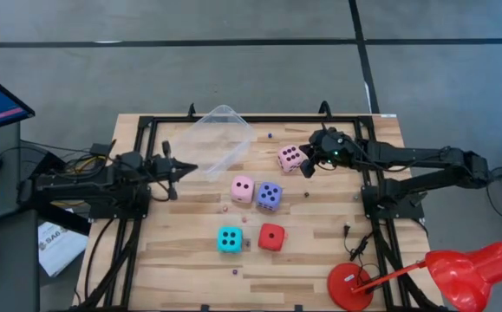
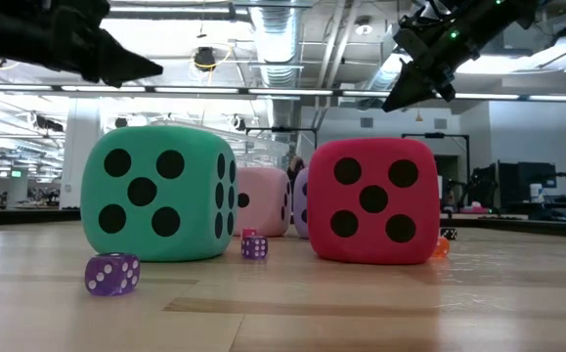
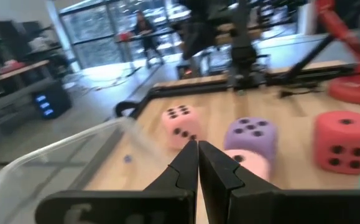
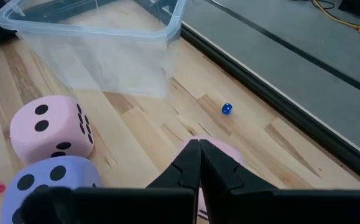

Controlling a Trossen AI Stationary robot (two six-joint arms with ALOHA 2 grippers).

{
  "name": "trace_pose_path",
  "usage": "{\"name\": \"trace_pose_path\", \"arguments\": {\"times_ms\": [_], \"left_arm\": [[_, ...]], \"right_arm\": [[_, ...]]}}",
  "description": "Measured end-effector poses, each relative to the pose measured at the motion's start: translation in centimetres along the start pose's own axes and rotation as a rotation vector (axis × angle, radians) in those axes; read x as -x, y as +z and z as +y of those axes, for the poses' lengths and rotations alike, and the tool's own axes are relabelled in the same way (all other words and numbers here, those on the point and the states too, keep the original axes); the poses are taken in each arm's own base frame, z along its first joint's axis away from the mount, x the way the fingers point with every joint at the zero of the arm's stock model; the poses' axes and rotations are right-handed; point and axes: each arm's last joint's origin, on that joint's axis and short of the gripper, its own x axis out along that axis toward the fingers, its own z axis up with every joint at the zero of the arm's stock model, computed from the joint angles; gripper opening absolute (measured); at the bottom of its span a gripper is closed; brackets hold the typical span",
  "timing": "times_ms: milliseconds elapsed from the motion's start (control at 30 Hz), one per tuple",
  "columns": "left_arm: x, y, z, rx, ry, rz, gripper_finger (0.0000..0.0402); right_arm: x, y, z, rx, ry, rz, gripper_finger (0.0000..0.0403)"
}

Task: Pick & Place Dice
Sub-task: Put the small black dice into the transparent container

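We see five soft, round-cornered dice mid-table on wood planks: pink die (image 1: 290,157) far side, second pink die (image 1: 243,188) touching violet die (image 1: 269,195), cyan die (image 1: 229,239) & red die (image 1: 271,237) nearer front. Clear plastic tub (image 1: 220,139) sits tilted, back-left. Right gripper (image 1: 308,168) hovers beside far pink die, fingers together, empty. Left gripper (image 1: 187,168) near tub, fingers together, empty.

Bright overhead ceiling light; left wrist view blurred.
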Motion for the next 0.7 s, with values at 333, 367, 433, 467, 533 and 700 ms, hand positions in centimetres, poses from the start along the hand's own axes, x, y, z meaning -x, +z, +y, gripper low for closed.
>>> {"name": "trace_pose_path", "arguments": {"times_ms": [333,367,433,467,533,700], "left_arm": [[0.6,-2.5,-0.6,0.013,-0.018,-0.102,0.0003],[0.7,-2.8,-0.7,0.013,-0.016,-0.113,0.0003],[0.8,-2.9,-0.7,0.015,-0.013,-0.127,0.0003],[0.9,-2.9,-0.7,0.016,-0.012,-0.132,0.0003],[0.9,-2.8,-0.7,0.016,-0.011,-0.137,0.0003],[0.8,-2.8,-0.7,0.016,-0.011,-0.136,0.0003]], "right_arm": [[0.0,0.0,0.0,-0.002,-0.001,0.003,0.0003],[0.0,-0.1,0.0,-0.002,-0.001,0.009,0.0003],[0.0,-0.3,-0.1,-0.014,0.0,0.032,0.0003],[0.0,-0.4,-0.1,-0.026,0.006,0.042,0.0003],[0.0,-0.6,-0.1,-0.062,0.014,0.067,0.0003],[0.1,-1.3,-0.1,-0.133,0.056,0.158,0.0003]]}}
